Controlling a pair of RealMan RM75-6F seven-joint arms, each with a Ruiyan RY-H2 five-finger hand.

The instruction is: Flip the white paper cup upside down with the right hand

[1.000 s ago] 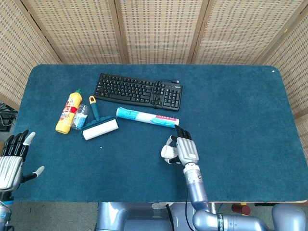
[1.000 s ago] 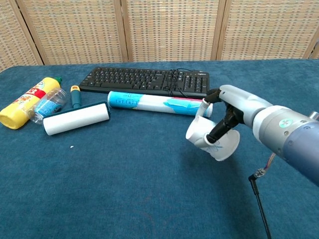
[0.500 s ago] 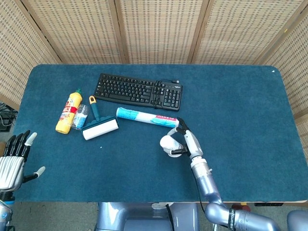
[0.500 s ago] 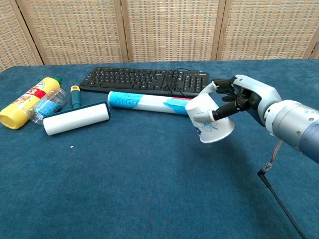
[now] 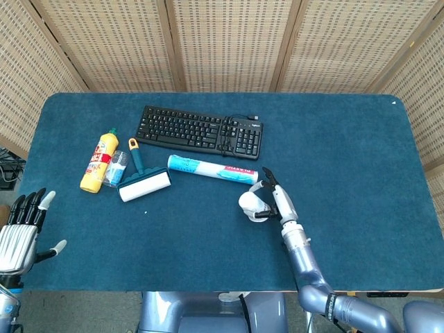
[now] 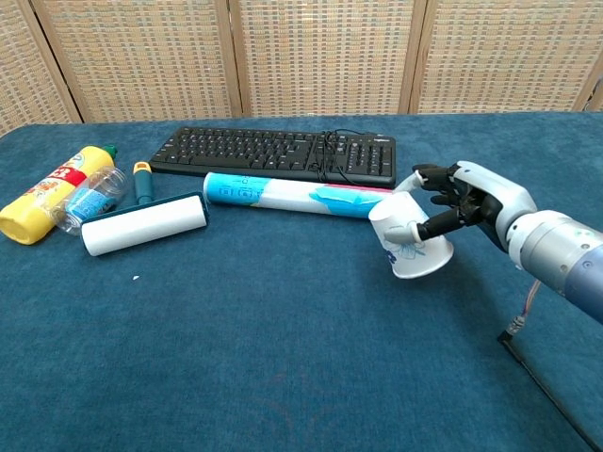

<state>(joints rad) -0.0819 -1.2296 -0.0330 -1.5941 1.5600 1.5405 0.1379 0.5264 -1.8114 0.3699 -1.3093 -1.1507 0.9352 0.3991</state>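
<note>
The white paper cup (image 6: 405, 243) (image 5: 251, 205) with a blue print stands almost upside down, mouth toward the blue tabletop, near the middle front. My right hand (image 6: 459, 204) (image 5: 275, 199) grips it from the right side, fingers wrapped around its wall. The cup still leans slightly; whether its rim touches the cloth I cannot tell. My left hand (image 5: 19, 229) hovers off the table's front left corner, fingers spread, holding nothing.
Just behind the cup lies a white and blue roll (image 6: 294, 196), with a black keyboard (image 6: 275, 153) further back. At the left lie a lint roller (image 6: 143, 224), a clear plastic cup (image 6: 87, 201) and a yellow bottle (image 6: 49, 204).
My right hand has carried the cup to the right while turning it further over. The cup's mouth now faces the table more squarely. The left hand has barely moved.
</note>
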